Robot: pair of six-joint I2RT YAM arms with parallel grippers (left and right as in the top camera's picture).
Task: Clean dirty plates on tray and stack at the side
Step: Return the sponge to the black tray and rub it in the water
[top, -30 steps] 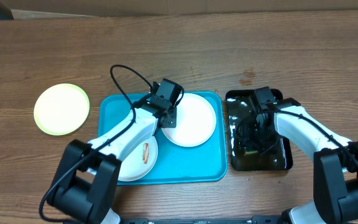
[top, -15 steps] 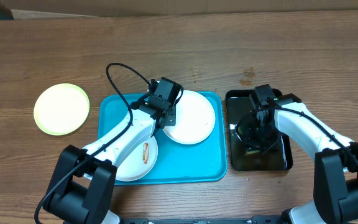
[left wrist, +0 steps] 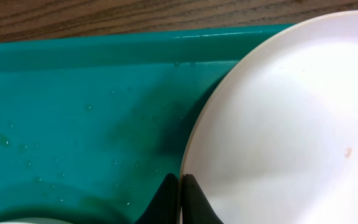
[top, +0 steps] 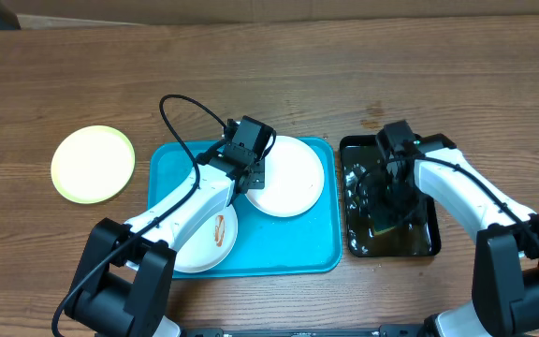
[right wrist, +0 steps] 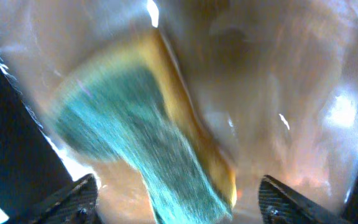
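The turquoise tray (top: 298,245) holds two white plates. The upper one (top: 293,183) has faint specks; my left gripper (top: 248,178) is shut on its left rim, seen close in the left wrist view (left wrist: 180,186), where the plate (left wrist: 278,124) fills the right side over the tray (left wrist: 73,106). The lower white plate (top: 195,248) carries a reddish-brown smear. The pale yellow-green plate (top: 93,164) lies on the bare wood at the left. My right gripper (top: 396,183) is open over the black tray (top: 419,243), its fingers (right wrist: 179,199) either side of a green-and-yellow sponge (right wrist: 142,137) lying in water.
The black tray holds shallow water and sits just right of the turquoise tray. A black cable (top: 190,117) loops above the left arm. Brown wood tabletop (top: 438,75) surrounds both trays.
My left gripper stayed shut on the plate's rim. My right gripper moved a little within the black tray, now over the sponge.
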